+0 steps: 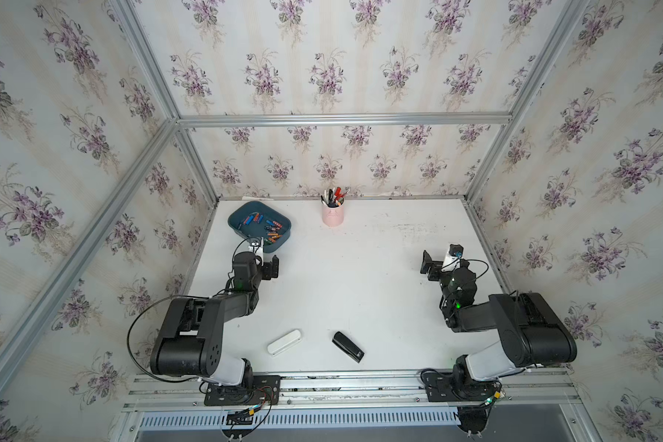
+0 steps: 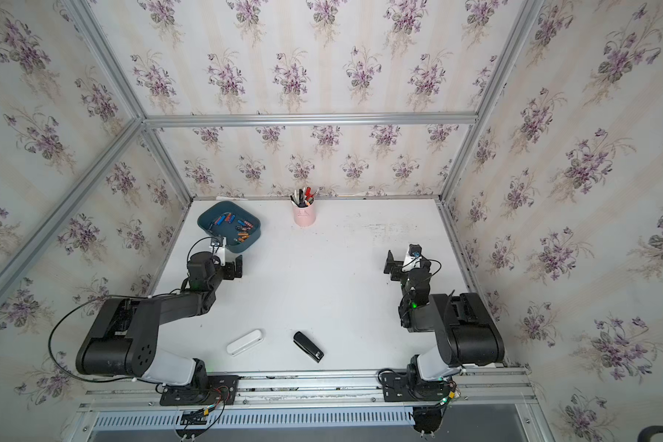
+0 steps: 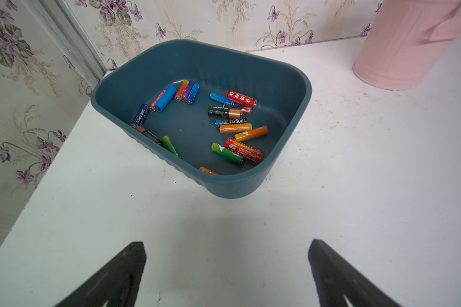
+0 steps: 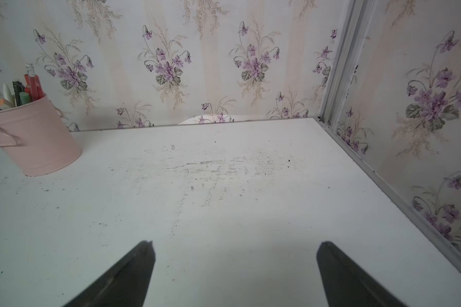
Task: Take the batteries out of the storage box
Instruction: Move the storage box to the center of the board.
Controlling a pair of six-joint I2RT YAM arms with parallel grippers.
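Teal-blue plastic forms the storage box [image 3: 224, 63], which is set at the far left corner of the desk [image 3: 330, 212]. All the batteries [image 3: 234, 128] that can be seen are lying loose on its floor, and none is found on the desk outside it. The task is therefore judged to be at its very start, in the approach to a first pick.

The left gripper [image 3: 226, 243] is poised just short of the box's near wall, above bare desk, its jaws spread wide with nothing between them. The right gripper [image 4: 236, 243] is stationed well apart on the other side of the desk. Its jaws are likewise spread and empty, and the pink pen cup [image 4: 35, 138] is off to one side.

For the next move, the left gripper would need to be carried over the near rim and lowered inside. An orange cell near the middle, lying slightly apart, is judged an easier first target than the three packed side by side at the far end. The jaws should be turned across the cell's length so that neighbours are not caught.
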